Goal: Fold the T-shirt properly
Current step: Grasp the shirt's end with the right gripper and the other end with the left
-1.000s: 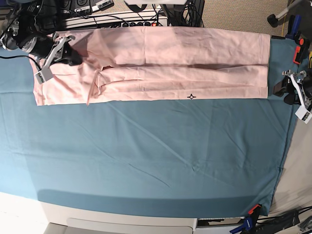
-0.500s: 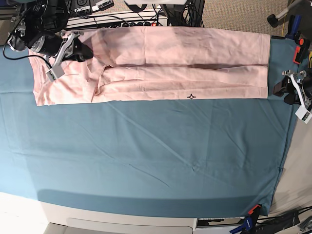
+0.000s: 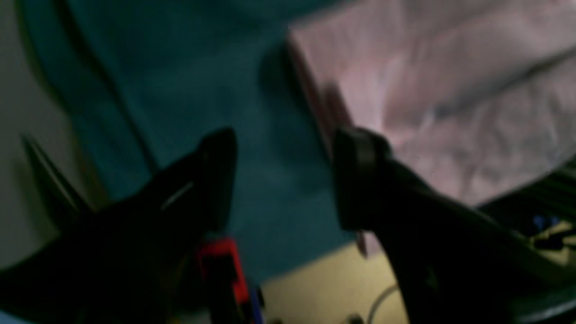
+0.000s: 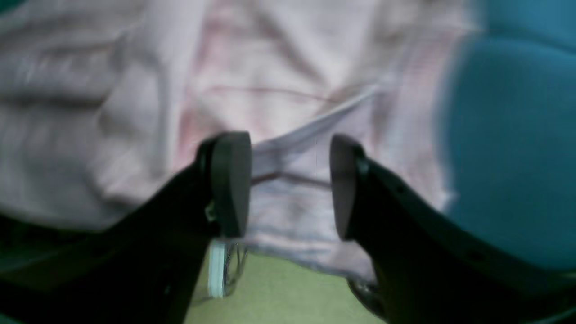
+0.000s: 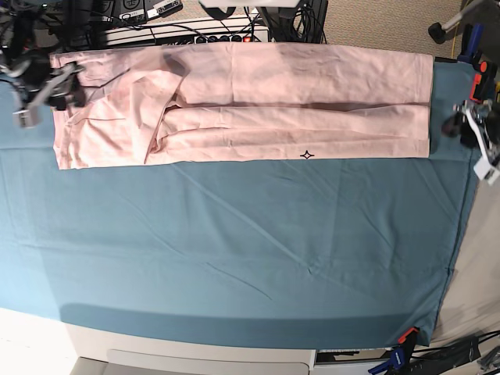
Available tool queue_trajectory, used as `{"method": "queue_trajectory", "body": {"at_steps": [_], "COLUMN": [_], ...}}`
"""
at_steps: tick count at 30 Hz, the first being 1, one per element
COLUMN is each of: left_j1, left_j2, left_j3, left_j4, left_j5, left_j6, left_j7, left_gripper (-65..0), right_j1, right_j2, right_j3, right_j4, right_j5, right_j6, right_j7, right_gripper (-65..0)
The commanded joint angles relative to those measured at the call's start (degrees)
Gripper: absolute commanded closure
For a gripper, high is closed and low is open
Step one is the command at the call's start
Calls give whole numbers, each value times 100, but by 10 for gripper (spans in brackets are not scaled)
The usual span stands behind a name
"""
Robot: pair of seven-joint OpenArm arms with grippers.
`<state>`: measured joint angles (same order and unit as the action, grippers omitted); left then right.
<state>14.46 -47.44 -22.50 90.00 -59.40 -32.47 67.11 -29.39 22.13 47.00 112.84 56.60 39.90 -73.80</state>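
Across most of the base view spreads a teal table cloth (image 5: 250, 250), lightly creased, covering a pale table whose front edge (image 5: 195, 355) shows along the bottom. Beyond the far edge sit power strips and a tangle of cables (image 5: 187, 23), with beige carpet (image 5: 375, 19) at the upper right and small red and blue clamps (image 5: 400, 351) near the cloth's corners. Along the far side of the cloth lies the T-shirt (image 5: 297, 94), pale pink and folded into a long narrow band running nearly the whole width of the table, its plain side up apart from one small black star mark (image 5: 307, 155) near its near edge. At the shirt's left end in that view, the layers overlap in a slanting flap. The right gripper (image 4: 290, 184) sits just off that end, its jaws standing apart with nothing between them, pink fabric and a ribbed hem visible below in the wrist view. The left gripper (image 3: 283, 180) hangs beside the opposite end of the shirt, at the cloth's edge, jaws likewise spread and empty, above teal cloth with the shirt's edge just beside one finger. No containers appear anywhere on the table.
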Motion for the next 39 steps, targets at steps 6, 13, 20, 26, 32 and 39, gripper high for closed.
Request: {"method": "queue_trajectory", "body": {"at_steps": [6,13,20,26,32,39], "left_j1": [238,614,872,868,693,57], "left_j2": [-162,-155,184,568,857,984], "left_j3": [-542,-1062,-1062,-1062,-1062,-1062], "left_j4": [122,122,120,52,-269,-1338], "left_j5": [-507,-1158,-1399,-1410,-1390,-1440], "left_j6": [142,142,138,140,144,142], "left_j7": [232,385,428,378,337,321], "left_gripper": [-350,-350,-350,-350,-350,-350], "right_j1": [-11,-9,101,101,188,409], "right_j2": [116,-129,-151,-149,-151,-149], "right_j3": [481,387,-772,-1727,-1998,-1996], "right_j4": [96,96,96,96,96,96], "right_j5": [107,369,-857,-2621,-3355,-3506], "right_j6": [10,10,10,10,10,10], "right_j7": [144,122,525,1602,1897,1980], "right_gripper": [-287,-287,-287,-287,-287,-287]}}
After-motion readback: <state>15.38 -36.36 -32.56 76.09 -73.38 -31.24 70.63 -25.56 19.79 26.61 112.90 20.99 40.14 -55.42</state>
